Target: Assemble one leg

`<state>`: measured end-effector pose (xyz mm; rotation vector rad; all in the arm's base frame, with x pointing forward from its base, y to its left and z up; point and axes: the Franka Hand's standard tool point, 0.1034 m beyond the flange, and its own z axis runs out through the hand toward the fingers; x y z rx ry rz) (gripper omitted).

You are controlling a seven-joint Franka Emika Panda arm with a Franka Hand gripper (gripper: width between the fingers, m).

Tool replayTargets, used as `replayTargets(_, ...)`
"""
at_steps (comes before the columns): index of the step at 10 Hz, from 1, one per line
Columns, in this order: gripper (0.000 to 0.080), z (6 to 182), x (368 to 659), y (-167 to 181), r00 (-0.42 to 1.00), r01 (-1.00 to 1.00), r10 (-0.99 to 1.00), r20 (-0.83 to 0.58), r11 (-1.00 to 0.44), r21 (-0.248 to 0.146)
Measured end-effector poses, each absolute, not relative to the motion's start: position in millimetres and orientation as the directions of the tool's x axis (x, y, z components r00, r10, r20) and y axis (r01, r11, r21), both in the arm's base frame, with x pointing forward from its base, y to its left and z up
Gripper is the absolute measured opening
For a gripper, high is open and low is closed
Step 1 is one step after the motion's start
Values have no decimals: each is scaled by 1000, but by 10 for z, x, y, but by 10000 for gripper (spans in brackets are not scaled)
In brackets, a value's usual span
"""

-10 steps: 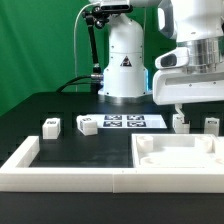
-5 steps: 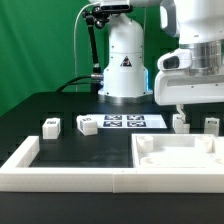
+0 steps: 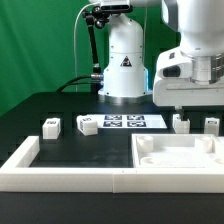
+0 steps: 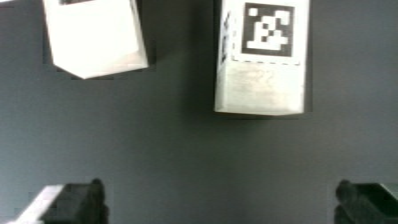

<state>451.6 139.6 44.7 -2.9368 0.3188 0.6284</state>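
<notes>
Lower left of the exterior frame, nearest: white L-shaped rail [image 3: 20, 160] on the black table [image 3: 75, 148]. Lower right: large white panel [image 3: 205, 160] with corner recesses, lying flat.

Mid frame, just behind the panel's far edge, sits the right pair of legs [image 3: 181, 123], two small white blocks near each other. Centre is the marker board [image 3: 125, 122]. On the exterior view's left is the left pair of legs [image 3: 51, 126], near each other and well apart from the gripper.

The gripper [image 4: 221, 203] hangs over the right pair, clear of both. Its jaws are spread wide and hold nothing. The wrist view shows only the two dark fingertips [image 4: 71, 202] at the frame's edge, with bare table between them.

The task's thing, the tagged leg [image 4: 262, 60], stands apart from the fingers with its square tag facing the wrist camera. The neighbour leg [image 4: 95, 40] is just beside it with a narrow gap. I cannot tell which block of the right pair in the exterior view is which.

Judged step: lining up above the tagged leg, not yet lowered.

Risks:
- Neither leg sits between the fingers, so a straight drop would close on air.
- The spread looks too narrow to take in both blocks, but closing could catch the neighbour leg or shove it.
- An off-centre close could push or twist the tagged leg.
- The panel's edge is near, so a finger may clip it.

Far back: white robot base [image 3: 125, 60], green backdrop [image 3: 40, 40].
</notes>
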Motion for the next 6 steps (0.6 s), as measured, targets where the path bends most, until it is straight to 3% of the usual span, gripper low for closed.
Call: replayTargets(6,649,399,4465,1558,723,-204,-120,-681,-978,-44)
